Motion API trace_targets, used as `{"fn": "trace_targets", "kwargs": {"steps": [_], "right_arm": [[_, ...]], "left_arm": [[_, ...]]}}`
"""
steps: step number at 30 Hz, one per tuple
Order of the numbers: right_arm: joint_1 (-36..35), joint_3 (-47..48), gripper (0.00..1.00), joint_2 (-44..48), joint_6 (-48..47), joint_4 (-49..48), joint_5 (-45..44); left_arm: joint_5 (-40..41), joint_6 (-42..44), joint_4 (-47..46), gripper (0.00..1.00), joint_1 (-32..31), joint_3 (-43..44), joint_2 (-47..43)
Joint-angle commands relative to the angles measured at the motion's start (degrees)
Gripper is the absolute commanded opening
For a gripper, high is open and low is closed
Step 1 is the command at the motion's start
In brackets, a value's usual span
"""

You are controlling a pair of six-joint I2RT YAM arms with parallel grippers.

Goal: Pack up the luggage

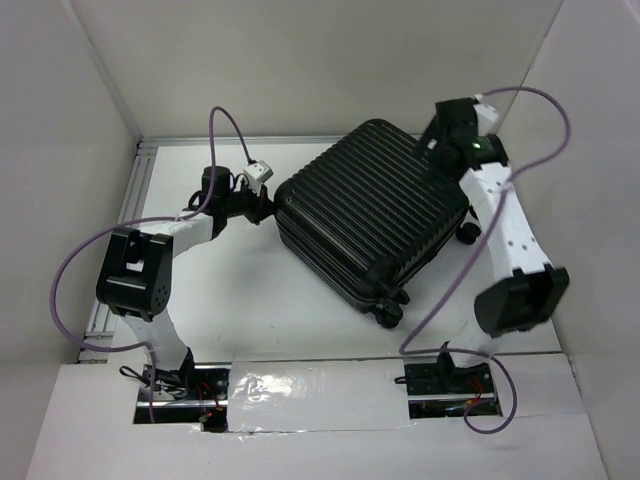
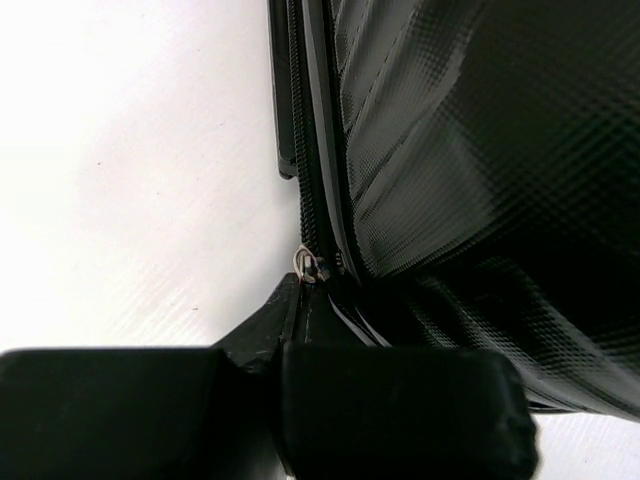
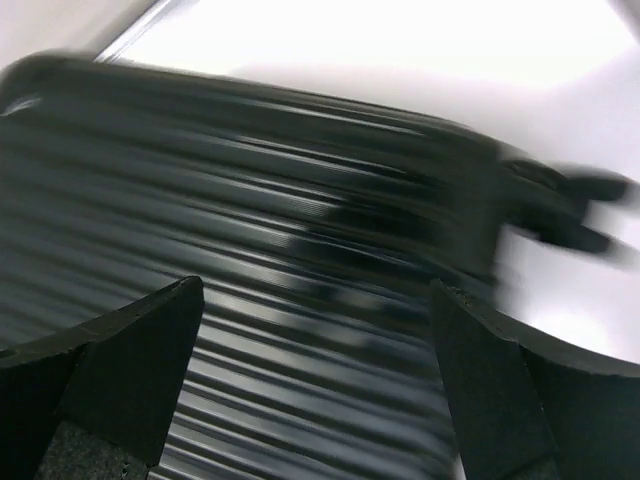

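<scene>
The luggage [image 1: 365,215] is a black ribbed hard-shell suitcase lying closed and flat, turned diagonally in the middle of the table. My left gripper [image 1: 268,205] is at its left corner, low against the zipper seam [image 2: 318,180]. In the left wrist view that gripper [image 2: 300,295] is shut, its tips pinched together on the zipper pull, whose small metal ring [image 2: 305,262] shows just past them. My right gripper [image 1: 435,140] hovers over the case's far right corner. In the blurred right wrist view it [image 3: 315,290] stands open above the ribbed shell [image 3: 300,200], with nothing between its fingers.
The suitcase's small wheels [image 1: 392,310] stick out at its near and right corners. White walls close in the table on three sides. An aluminium rail [image 1: 130,210] runs along the left edge. Purple cables [image 1: 75,260] loop from both arms.
</scene>
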State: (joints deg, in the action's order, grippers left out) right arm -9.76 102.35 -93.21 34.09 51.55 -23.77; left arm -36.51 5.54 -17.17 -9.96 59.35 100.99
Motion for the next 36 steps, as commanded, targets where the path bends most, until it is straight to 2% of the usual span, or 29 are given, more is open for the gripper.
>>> {"fn": "trace_targets", "kwargs": {"steps": [1, 5, 8, 10, 15, 16, 21, 23, 28, 34, 36], "right_arm": [[4.6, -7.1, 0.99, 10.5, 9.1, 6.5, -4.8], [11.1, -16.1, 0.99, 16.7, 16.0, 7.1, -0.6], [14.1, -23.6, 0.99, 18.8, 18.6, 3.9, 2.2], [15.1, -27.5, 0.99, 18.8, 18.6, -1.1, 4.1], [17.5, -29.1, 0.99, 14.4, 21.6, -9.3, 5.7], [17.5, -30.7, 0.99, 14.4, 22.9, -13.4, 6.2], [20.6, -37.0, 0.99, 14.4, 27.5, -28.4, 6.8], [20.7, -37.0, 0.99, 13.6, 26.3, -32.4, 6.8], [22.3, -28.6, 0.95, 4.0, 18.6, -33.3, 4.6], [24.8, -23.3, 0.88, -7.3, 10.2, -43.4, 17.2], [24.8, -15.8, 0.88, -14.1, 5.3, -41.8, 21.9]], "left_arm": [[-0.8, -0.7, -7.8, 0.00, 0.1, 3.7, -0.3], [-0.8, -0.7, -7.8, 0.00, 0.1, 3.7, 0.3], [-2.0, -0.7, -7.8, 0.00, 0.1, 4.2, 0.3], [-2.0, -1.2, -7.8, 0.00, 0.1, 4.2, 0.3], [-2.5, -1.2, -6.4, 0.00, -1.1, 3.6, -1.1], [-2.5, -0.6, -6.4, 0.00, -1.1, 3.6, -1.8], [-0.4, 2.1, -1.9, 0.00, -6.5, 1.9, -5.0], [0.2, 2.8, -0.5, 0.00, -9.3, 0.9, -6.2], [3.5, 2.2, 0.0, 0.00, -15.5, -4.4, -12.8], [6.5, 0.8, 2.2, 0.00, -21.3, -7.8, -19.7], [8.1, 0.8, 3.6, 0.00, -22.6, -8.5, -22.4]]}}
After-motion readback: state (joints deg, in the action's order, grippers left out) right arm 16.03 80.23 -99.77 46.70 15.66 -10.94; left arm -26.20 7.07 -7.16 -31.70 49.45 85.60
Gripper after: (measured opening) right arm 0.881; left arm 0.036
